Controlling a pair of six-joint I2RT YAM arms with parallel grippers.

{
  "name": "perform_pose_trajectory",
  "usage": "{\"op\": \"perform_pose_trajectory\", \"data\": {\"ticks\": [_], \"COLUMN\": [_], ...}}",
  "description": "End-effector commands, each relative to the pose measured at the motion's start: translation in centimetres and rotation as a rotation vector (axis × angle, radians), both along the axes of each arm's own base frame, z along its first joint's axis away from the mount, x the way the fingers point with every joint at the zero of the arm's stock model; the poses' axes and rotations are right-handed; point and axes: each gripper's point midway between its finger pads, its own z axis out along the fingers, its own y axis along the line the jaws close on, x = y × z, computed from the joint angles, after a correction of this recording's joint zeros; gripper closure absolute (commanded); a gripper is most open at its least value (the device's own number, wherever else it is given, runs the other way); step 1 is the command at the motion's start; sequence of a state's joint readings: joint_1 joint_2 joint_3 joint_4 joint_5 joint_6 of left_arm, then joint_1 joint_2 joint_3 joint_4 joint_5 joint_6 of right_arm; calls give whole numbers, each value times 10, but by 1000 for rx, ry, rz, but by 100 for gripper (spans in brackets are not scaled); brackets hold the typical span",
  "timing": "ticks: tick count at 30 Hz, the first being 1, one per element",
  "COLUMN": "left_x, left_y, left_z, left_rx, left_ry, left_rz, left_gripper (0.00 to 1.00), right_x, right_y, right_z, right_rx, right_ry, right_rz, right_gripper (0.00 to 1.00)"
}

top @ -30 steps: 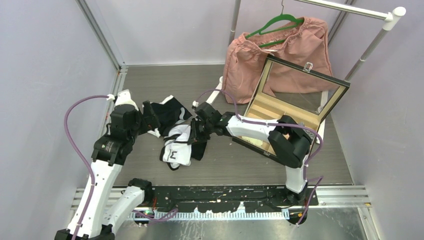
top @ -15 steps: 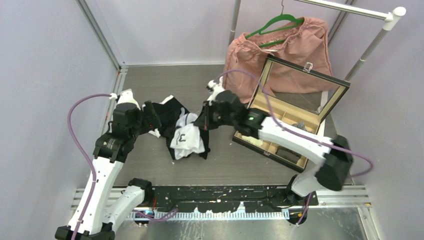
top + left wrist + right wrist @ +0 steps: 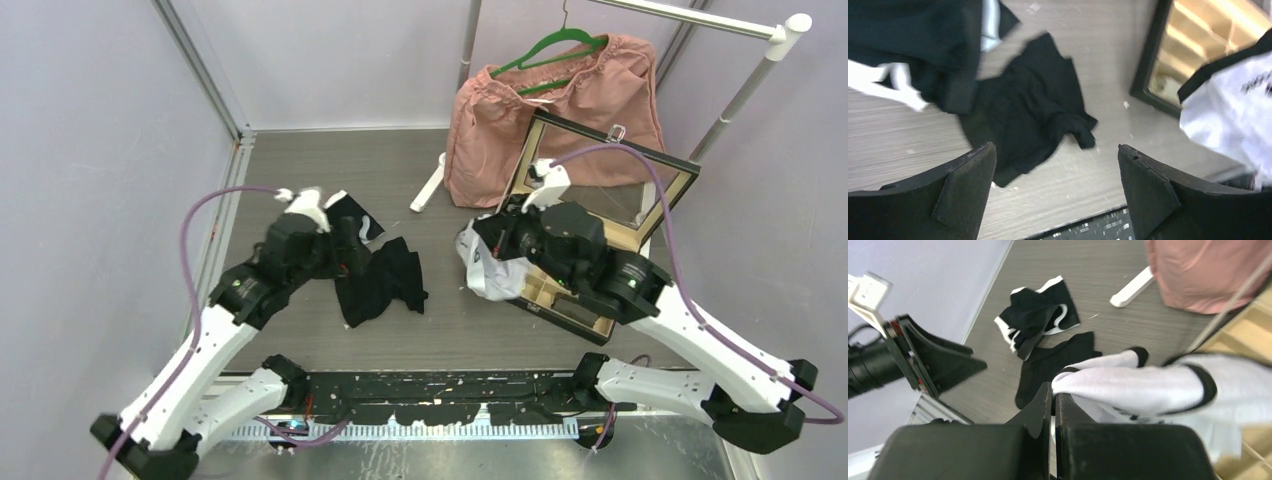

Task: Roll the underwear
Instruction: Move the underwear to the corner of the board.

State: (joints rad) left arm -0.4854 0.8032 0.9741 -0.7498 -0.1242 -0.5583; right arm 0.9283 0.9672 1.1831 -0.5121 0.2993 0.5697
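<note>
Right tool: jaws closed flat on a fold of the white underwear; the grip is at one edge, so the cloth hangs loose below it, black trim showing. In the top view this piece is held off the table, just beside the near left corner of the open compartment box. Judgement: it is held clear to separate one piece from the others, so that it can be laid out flat for rolling; no roll is begun.

Left tool: jaws wide, holding nothing; it hovers over the crumpled black underwear, which lies on the table apart from the white piece. Judgement: it is placed to take or pin cloth next.

A black-and-white underwear lies bunched beyond the black one, touching or overlapping it; which, I cannot tell.

Risk, as judged: an edge grip on slack cloth may let the piece drape onto the box rim.
</note>
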Motion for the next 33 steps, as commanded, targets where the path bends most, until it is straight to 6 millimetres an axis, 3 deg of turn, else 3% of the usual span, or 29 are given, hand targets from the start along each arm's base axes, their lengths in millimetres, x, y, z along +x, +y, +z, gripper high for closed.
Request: {"op": "perform_pose_trajectory", "data": {"ticks": [1,5,8,13,18,25,33], "left_x": [-3,-14,-20,-28,-29,-10,48], "left_y": [-60,-113,-138,-158,-166,-151,-89], "left_z": [0,-25,-50,-96,-137,-174,-197], "left_rx": [-40,-43,-13,-20,-2,83,106], "left_ry": [-44,-13,29,117,196,249,272], "left_rz": [-141,-273,-317,-336,-332,-212,33], "left_gripper": [9,16,20,21,19,13,11], "right_x": [3,0,-2,-5,-6,-7,-12], "right_y": [-45,-65,-71,-77,-79,-80,-82], "right_z": [11,6,0,-9,-16,-22,-28], "right_rx": [-51,-66,-77,-87,-96,-103,-105], "right_ry": [-67,-77,-66,-56,-48,-35,-12], "right_rz": [-149,-206,-214,-226,-231,-233,-225], "right_gripper": [99,99,99,99,99,99,99]}}
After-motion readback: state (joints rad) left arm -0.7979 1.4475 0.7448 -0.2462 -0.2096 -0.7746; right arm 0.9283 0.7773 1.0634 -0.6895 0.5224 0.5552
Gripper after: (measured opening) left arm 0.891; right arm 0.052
